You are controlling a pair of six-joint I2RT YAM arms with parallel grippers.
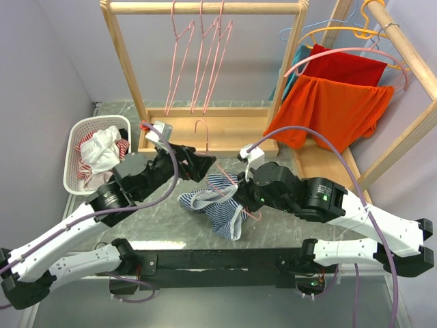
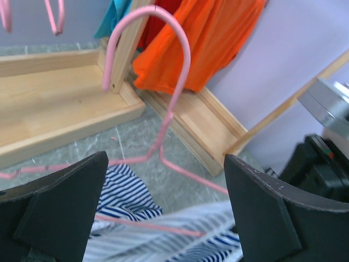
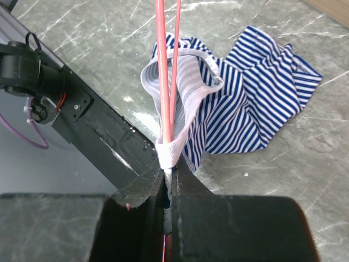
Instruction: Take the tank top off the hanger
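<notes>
The blue-and-white striped tank top hangs crumpled over the marble surface between our two arms. One white-edged strap is looped round the pink wire hanger. Our right jaws are clenched on the hanger's wire, with that strap bunched against them. Our left jaws stand wide apart and empty, close to the hanger's hook. We judge the top light, limp and stretchy, likelier to snag than slide. The best hold looks to be the strap's hem close to the wire, drawn off along it while the thin, springy hanger is held firm.
</notes>
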